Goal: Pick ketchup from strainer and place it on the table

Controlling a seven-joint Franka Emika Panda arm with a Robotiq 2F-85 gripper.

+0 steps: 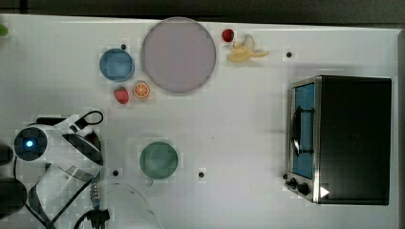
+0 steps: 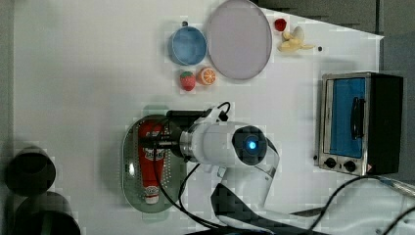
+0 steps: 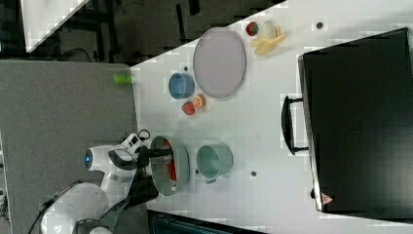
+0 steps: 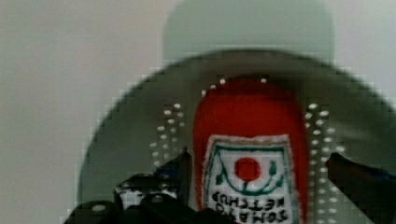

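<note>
Ketchup (image 4: 251,154) lying in strainer (image 4: 126,149), jaws wide astride it

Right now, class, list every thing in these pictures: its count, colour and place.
ketchup: 1, red, lying in strainer
strainer: 1, pale green, on table
mug: 1, teal
bowl: 1, blue
plate: 1, lilac
strawberries: 2, red
orange slice: 1, beside one strawberry
banana: 1, pale yellow
oven: 1, black, at the top view's right
table: 1, white
pincer: 1, black, open astride ketchup
</note>
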